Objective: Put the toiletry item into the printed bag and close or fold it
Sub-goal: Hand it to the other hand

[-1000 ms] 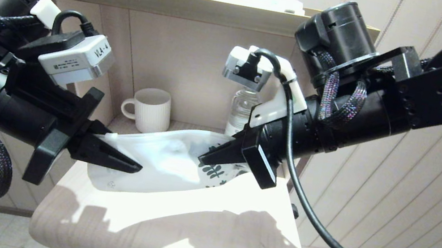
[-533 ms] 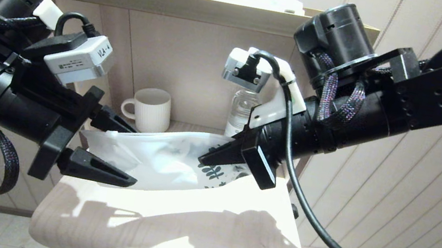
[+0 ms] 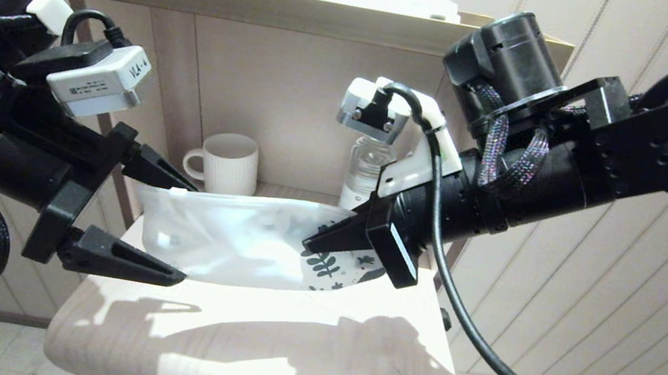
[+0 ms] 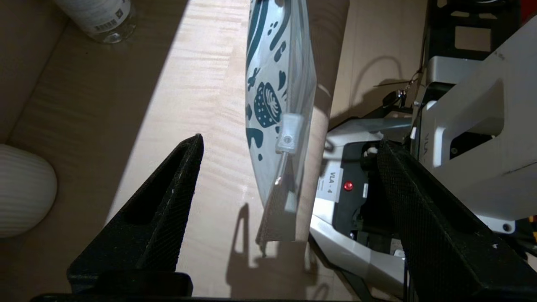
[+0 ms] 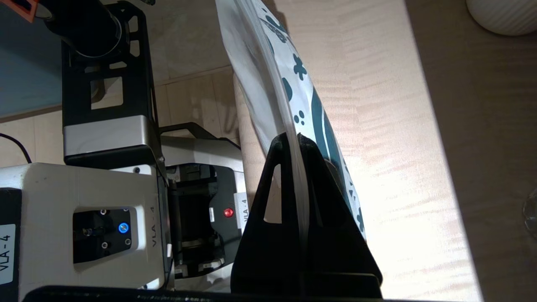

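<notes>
The right tool (image 3: 325, 239) is clamped on the leaf-printed end of the printed bag (image 3: 228, 241), held above the wooden worktop (image 3: 277, 356). The left tool (image 3: 183, 226) is spread wide around its white end. Camera housings read "VLA-4".
</notes>
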Robot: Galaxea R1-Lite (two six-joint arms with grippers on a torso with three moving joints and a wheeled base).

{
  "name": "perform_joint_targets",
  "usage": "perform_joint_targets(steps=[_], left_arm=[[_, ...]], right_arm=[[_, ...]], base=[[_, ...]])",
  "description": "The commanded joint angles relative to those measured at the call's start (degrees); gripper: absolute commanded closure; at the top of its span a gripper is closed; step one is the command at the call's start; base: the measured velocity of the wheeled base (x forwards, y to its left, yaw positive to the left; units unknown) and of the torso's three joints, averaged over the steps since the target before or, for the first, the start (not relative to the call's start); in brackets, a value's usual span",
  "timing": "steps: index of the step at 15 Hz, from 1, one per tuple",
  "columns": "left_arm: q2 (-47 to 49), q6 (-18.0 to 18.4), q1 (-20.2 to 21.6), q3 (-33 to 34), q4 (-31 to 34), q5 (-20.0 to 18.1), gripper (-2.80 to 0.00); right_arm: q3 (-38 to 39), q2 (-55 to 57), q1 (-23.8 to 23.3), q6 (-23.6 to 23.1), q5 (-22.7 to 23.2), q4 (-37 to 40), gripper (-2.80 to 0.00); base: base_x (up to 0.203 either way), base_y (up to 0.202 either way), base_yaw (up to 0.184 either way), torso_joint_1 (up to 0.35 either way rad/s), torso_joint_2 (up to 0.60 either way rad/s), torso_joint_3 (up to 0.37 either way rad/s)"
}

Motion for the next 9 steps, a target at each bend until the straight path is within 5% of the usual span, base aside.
perform_joint_targets(steps=[1, 5, 6, 9], left_arm=[[0.4, 0.4, 0.0, -0.1, 0.5, 0.2, -2.80], [0.5, 1.1, 0.0, -0.3, 0.6, 1.0, -2.80], [0.5, 1.1, 0.1, -0.3, 0.6, 1.0, 0.00], [1.1, 1.1, 0.0, -0.8, 0.5, 1.0, 0.00]], right_arm=[[-0.1, 0.1, 0.0, -0.1, 0.2, 0.2, 0.00], [-0.6, 0.0, 0.3, -0.1, 0.2, 0.2, 0.00], [-0.4, 0.0, 0.3, -0.1, 0.2, 0.2, 0.00], [-0.6, -0.1, 0.3, -0.1, 0.2, 0.3, 0.00]], base=[[0.000, 0.000, 0.000, 0.000, 0.00, 0.000], [0.000, 0.000, 0.000, 0.000, 0.00, 0.000], [0.000, 0.000, 0.000, 0.000, 0.00, 0.000], [0.000, 0.000, 0.000, 0.000, 0.00, 0.000]])
